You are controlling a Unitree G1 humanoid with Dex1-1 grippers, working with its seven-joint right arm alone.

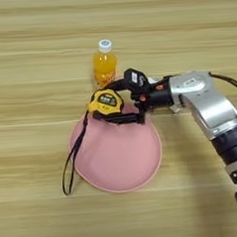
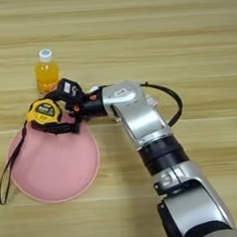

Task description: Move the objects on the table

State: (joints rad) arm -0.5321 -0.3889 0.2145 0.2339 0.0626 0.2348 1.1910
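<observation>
The right gripper (image 1: 120, 101) is closed around the yellow-black tape measure (image 1: 105, 102), one black finger above it and one below, at the far rim of the pink plate (image 1: 118, 160). The black strap (image 1: 73, 160) trails over the plate's left edge onto the table (image 1: 27, 56). The orange-juice bottle (image 1: 105, 64) stands upright just beyond the plate. Whether the tape measure rests on the rim or hangs slightly above it is hard to tell. This looks like the carrying step; next would be setting it squarely on the plate, or clear of it, before letting go.
</observation>
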